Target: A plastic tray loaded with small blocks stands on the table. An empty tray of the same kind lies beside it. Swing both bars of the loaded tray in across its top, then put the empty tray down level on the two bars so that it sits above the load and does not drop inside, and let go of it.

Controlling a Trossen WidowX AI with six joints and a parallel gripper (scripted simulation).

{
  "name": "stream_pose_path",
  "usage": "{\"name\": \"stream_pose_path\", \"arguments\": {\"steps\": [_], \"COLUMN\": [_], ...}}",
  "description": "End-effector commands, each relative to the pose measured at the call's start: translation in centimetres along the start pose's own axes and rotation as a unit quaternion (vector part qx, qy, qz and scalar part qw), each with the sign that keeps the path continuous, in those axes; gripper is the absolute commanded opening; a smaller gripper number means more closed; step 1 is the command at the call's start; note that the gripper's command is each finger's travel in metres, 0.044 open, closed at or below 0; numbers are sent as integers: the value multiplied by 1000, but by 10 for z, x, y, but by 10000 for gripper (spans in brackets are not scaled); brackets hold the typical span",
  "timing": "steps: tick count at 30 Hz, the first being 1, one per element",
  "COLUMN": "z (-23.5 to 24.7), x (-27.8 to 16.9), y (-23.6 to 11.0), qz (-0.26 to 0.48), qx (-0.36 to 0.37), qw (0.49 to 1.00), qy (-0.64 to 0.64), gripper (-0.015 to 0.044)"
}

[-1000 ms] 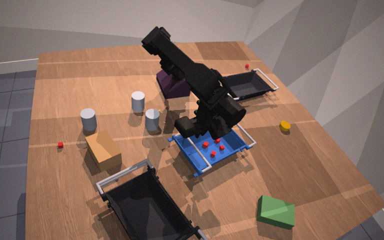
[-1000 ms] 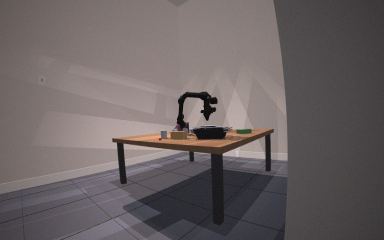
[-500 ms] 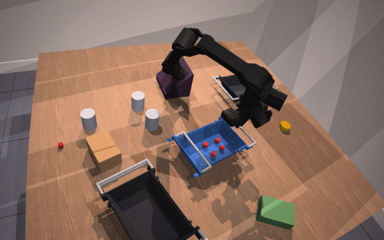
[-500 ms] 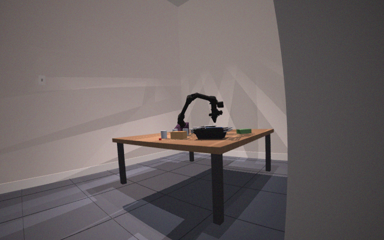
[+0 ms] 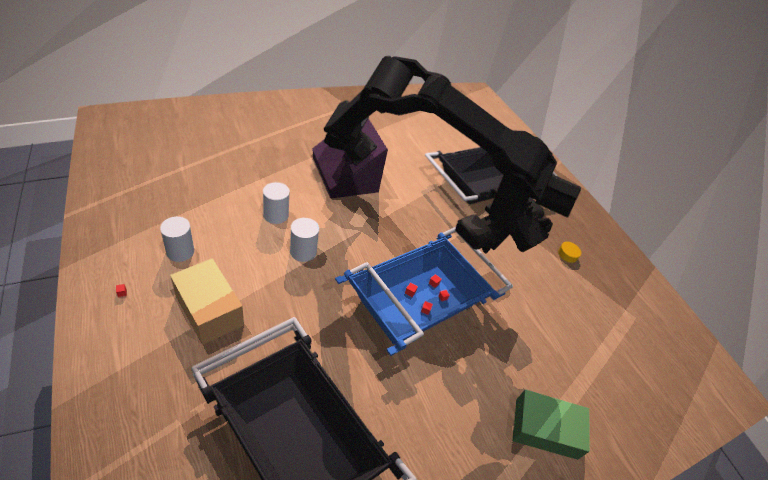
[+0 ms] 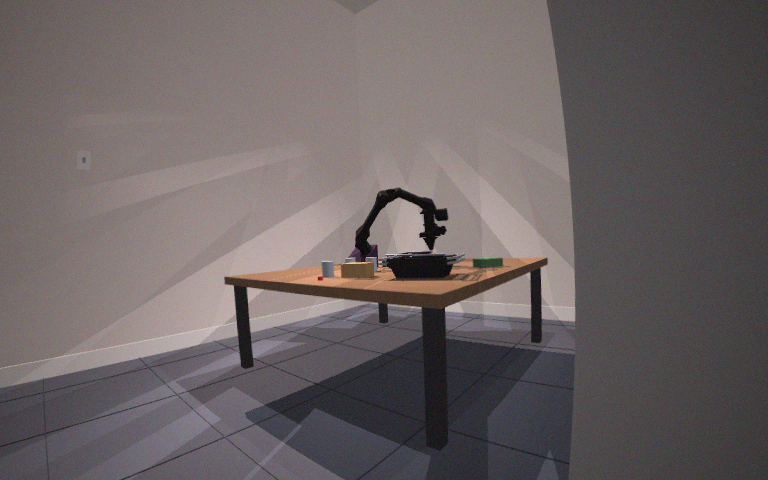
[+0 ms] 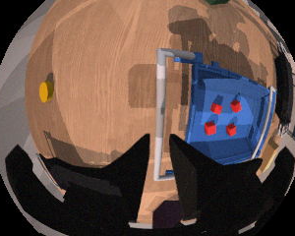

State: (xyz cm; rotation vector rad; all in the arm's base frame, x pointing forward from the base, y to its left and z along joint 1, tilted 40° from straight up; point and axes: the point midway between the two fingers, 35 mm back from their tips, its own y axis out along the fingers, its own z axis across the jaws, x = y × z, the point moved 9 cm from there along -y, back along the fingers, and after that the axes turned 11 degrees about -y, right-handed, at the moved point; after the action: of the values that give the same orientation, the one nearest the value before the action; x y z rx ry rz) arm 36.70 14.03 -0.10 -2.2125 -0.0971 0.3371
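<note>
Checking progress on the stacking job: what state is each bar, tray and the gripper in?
Blue tray: holds four red blocks.
Left bar: swung in across the tray's top.
Right bar: out over the tray's end.
Small black tray: empty, on the table.
Gripper: narrowly open, holding nothing, over the right bar.

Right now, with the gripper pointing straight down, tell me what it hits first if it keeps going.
Probably the white wire bar, swung out beyond the end of the blue tray. The bar runs between the open fingers of the gripper, with the table beneath. The height above it is unclear.
</note>
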Motion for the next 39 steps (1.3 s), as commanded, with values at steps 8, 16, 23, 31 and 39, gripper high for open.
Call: {"name": "stream_pose_path", "arguments": {"steps": [8, 16, 23, 31, 39], "z": [0, -8, -22, -42, -72], "x": [-4, -5, -8, -11, -17], "y": [48, 32, 16, 13, 30], "qz": [11, 11, 11, 11, 12], "qx": [-6, -5, -6, -6, -8], "qw": [1000, 1000, 1000, 1000, 1000], "qy": [-4, -4, -4, -4, -4], "gripper": [87, 87, 87, 87, 87]}}
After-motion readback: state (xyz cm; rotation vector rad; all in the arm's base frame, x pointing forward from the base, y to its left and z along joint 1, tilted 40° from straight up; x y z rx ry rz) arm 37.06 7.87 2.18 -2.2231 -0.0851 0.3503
